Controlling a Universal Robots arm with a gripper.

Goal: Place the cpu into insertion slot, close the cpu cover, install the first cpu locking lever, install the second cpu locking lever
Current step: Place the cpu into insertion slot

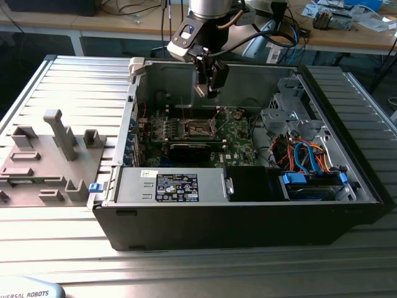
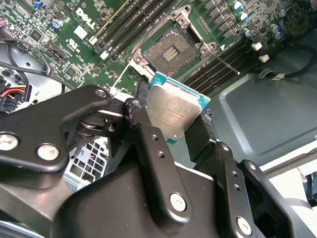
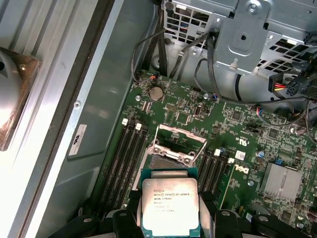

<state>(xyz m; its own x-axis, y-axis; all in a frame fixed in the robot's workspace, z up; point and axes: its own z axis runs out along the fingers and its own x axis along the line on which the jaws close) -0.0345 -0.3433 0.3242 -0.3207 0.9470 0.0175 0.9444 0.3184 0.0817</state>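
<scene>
Exterior view: computer case (image 1: 236,223) on ribbed table (image 1: 186,273)

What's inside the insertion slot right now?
Nothing sits in the insertion slot: the second wrist view shows its bare contact field. The cpu is clamped in the end effector above it. In the first wrist view the cpu hides part of the slot.

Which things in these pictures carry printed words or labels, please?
cpu, held in the fingers: several fine printed lines on its lid.
Motherboard: white lettering beside the memory slots.
Power supply label: too small to read.
White sticker on the case wall: too small to read.
Pale object at the exterior view's lower left: white lettering.
</scene>
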